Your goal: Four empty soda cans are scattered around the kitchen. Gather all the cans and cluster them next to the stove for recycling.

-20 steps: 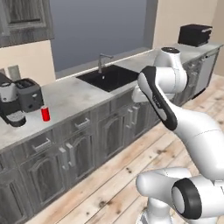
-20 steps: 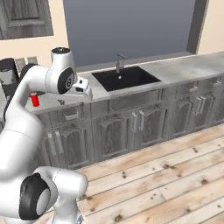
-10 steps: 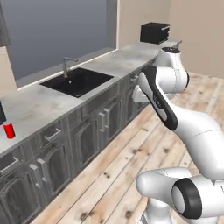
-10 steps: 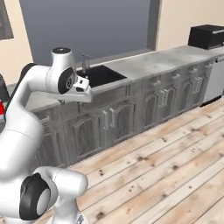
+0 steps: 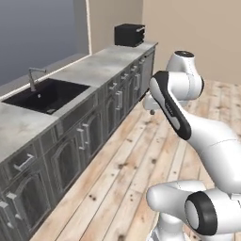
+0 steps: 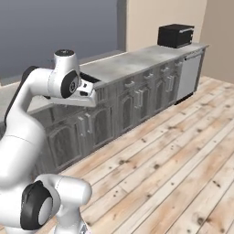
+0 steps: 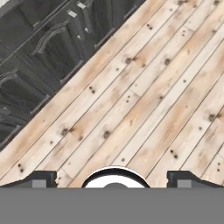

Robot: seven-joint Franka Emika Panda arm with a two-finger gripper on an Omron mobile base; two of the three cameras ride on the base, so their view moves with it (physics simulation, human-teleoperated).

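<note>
The soda cans and the stove are out of view. In the kitchen, grey wood-grain cabinets (image 5: 94, 127) run under a pale marble counter (image 5: 101, 66). My gripper (image 7: 113, 180) is open with nothing between its dark fingertips (image 7: 43, 178). It hangs over the light plank floor (image 7: 140, 96) and looks down at it, with cabinet doors (image 7: 48, 43) at the upper left. My hand (image 6: 84, 96) is held in front of the counter's edge (image 6: 132, 75), about level with it.
A black sink (image 5: 44, 94) with a faucet (image 5: 32, 77) is set in the counter at left. A black microwave (image 5: 129, 34) (image 6: 176, 35) stands at the counter's far end by the beige wall. A steel appliance front (image 6: 187, 75) sits below it. Plank floor (image 6: 173, 151) stretches to the right.
The whole picture has shifted: the camera swung right along the counter. The red can and coffee machine left the view, and the microwave end came in. The gripper stayed open.
</note>
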